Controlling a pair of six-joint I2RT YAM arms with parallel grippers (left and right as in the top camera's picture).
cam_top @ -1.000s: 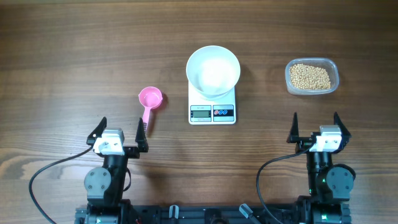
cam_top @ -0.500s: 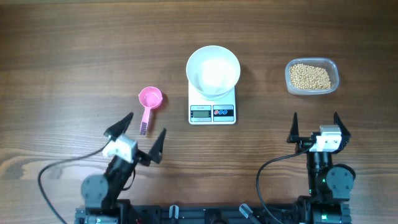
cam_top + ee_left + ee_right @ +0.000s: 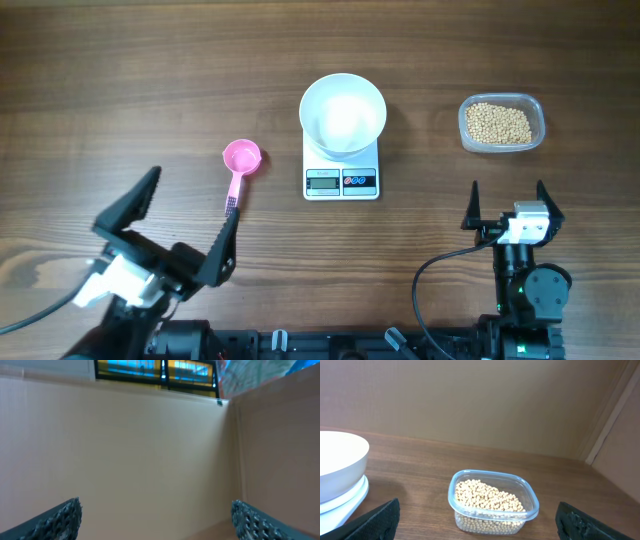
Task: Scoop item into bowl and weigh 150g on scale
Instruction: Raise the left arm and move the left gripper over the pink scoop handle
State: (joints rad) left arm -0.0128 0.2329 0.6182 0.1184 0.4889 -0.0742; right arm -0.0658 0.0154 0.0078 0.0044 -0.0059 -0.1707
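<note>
beans: one heap of pale-tan beans (image 3: 500,122), too many to count, all in a clear tub (image 3: 466,112) at the far right of the table (image 3: 120,80)
bowl: one, white (image 3: 343,113), standing on the scale
scale: one (image 3: 342,182), mid-table, display and buttons facing the robot
scoop: one, pink (image 3: 240,160), lying left of the scale and apart from it, cup away from the robot, handle toward it
right gripper: (image 3: 506,186) low over its base, pointing straight at the tub and well short of it; jaws spread wide, grasping nothing; its wrist view shows the tub dead ahead and the bowl at the left edge
left gripper: (image 3: 196,192) lifted and swung leftward, tilted up so its wrist view shows beige walls with a window above them; fingers (image 3: 60,517) spread wide, released, one tip near the scoop's handle end in the overhead view
arms: two
</note>
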